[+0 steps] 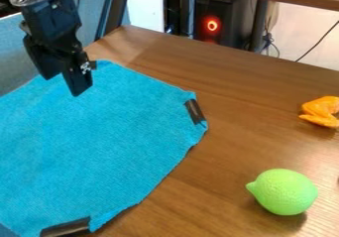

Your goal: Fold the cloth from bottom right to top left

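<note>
1. Gripper (63, 85), black: upper left, over the cloth's upper part, fingers apart.
2. Cloth (106, 142), blue: spread from left edge to centre, dark strips at its right and bottom edges.
3. Lime (285, 191), green: lower right, on wooden table (245, 97).

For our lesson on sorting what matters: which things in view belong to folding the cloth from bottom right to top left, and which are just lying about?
Part of the job:
blue cloth
dark strips on its edge
black gripper

Just lying about:
green lemon-shaped object
orange object at right
black case with red ring, behind table
</note>
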